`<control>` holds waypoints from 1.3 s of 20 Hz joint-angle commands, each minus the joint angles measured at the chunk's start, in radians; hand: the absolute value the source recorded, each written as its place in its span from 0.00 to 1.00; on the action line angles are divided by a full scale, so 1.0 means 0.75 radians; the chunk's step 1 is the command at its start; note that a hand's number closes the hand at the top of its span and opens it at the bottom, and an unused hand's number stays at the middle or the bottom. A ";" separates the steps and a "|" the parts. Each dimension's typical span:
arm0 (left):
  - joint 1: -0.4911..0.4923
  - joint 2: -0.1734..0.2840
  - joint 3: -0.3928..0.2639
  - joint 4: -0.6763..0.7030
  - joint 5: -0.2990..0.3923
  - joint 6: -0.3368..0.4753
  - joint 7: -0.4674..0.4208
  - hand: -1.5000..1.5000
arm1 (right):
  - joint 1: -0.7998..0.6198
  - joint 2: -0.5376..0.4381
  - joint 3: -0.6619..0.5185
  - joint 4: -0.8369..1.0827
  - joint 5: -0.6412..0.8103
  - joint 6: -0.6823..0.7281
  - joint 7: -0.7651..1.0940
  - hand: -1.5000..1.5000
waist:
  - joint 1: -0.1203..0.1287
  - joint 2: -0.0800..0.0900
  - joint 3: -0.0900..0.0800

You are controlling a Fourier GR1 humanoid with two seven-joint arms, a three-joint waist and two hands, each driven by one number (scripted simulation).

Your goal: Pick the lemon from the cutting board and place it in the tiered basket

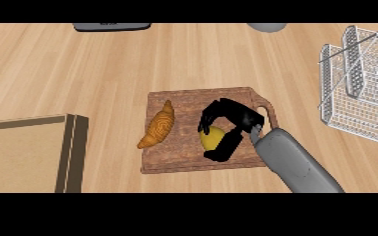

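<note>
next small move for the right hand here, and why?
Probably lift straight up: the right hand is already curled round the lemon, which still sits on the cutting board. The tiered basket stands off to the right.

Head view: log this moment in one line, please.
right hand curled round lemon | lemon on board | croissant beside | basket right

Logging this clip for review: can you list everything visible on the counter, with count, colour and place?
brown wooden cutting board: one, centre.
golden-brown croissant: one, board's left part.
yellow lemon: one, on board, under the hand.
white wire tiered basket: one, right edge.
tan wooden box: one, lower left.
dark grey flat object: one, top edge.
grey rounded object: one, top edge.
right robot hand: one, black, curled round the lemon; grey forearm.
</note>
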 commanded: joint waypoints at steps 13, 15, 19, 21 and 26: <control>-0.132 -0.068 0.072 -0.143 0.010 0.071 -0.103 0.50 | -0.286 -0.063 0.110 -0.052 0.745 -0.648 0.758 1.00 | -0.136 -0.078 -0.035; -0.130 -0.069 0.082 -0.154 0.021 0.068 -0.100 0.50 | -0.373 -0.076 0.119 -0.073 0.839 -0.656 0.871 1.00 | -0.140 -0.080 -0.036; -0.101 -0.073 0.106 -0.140 0.030 0.055 -0.125 0.50 | -0.481 -0.090 0.099 -0.174 0.984 -0.696 1.054 1.00 | -0.149 -0.085 -0.034; -0.127 -0.085 0.088 -0.165 0.030 0.065 -0.093 0.50 | -0.517 -0.114 0.097 -0.204 1.041 -0.667 1.113 1.00 | -0.170 -0.071 -0.030; -0.121 -0.097 0.104 -0.182 0.016 0.079 -0.110 0.50 | -0.564 -0.112 0.002 -0.307 1.104 -0.666 1.203 1.00 | -0.147 -0.056 -0.024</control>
